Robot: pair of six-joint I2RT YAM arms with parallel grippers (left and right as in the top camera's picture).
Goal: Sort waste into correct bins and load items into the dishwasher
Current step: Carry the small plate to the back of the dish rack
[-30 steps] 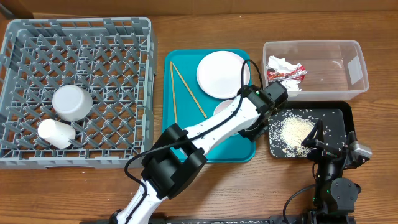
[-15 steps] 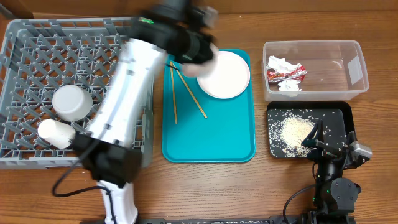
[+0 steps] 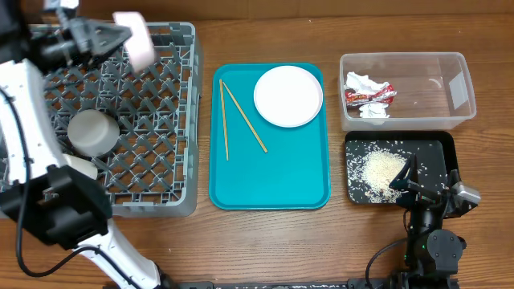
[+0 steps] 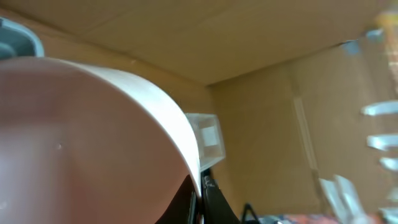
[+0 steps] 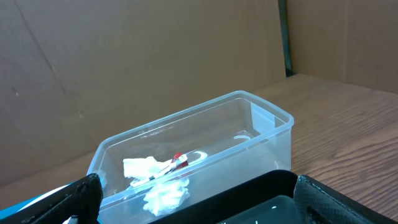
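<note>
My left gripper (image 3: pixel 122 37) is shut on the rim of a white bowl (image 3: pixel 135 38), held on edge above the back of the grey dishwasher rack (image 3: pixel 161 185). In the left wrist view this bowl (image 4: pixel 93 137) fills the left side, its rim pinched in the left gripper (image 4: pixel 200 198). A round bowl (image 3: pixel 92 132) and a white cup (image 3: pixel 83 167) lie in the rack. A white plate (image 3: pixel 287 96) and two chopsticks (image 3: pixel 243 119) rest on the teal tray (image 3: pixel 281 168). My right gripper (image 3: pixel 419 183) (image 5: pixel 199 214) stands open by the black tray (image 3: pixel 446 152).
The clear tub (image 3: pixel 450 88) (image 5: pixel 267 134) holds crumpled tissue (image 3: pixel 361 83) (image 5: pixel 163 194) and a red-and-silver wrapper (image 3: pixel 371 95) (image 5: pixel 177 160). Rice scraps (image 3: pixel 381 168) lie in the black tray. My left arm crosses the rack's left side.
My left arm has swung from the teal tray's right side over to the rack's back left, carrying a bowl off the tray. The right arm has stayed put.
</note>
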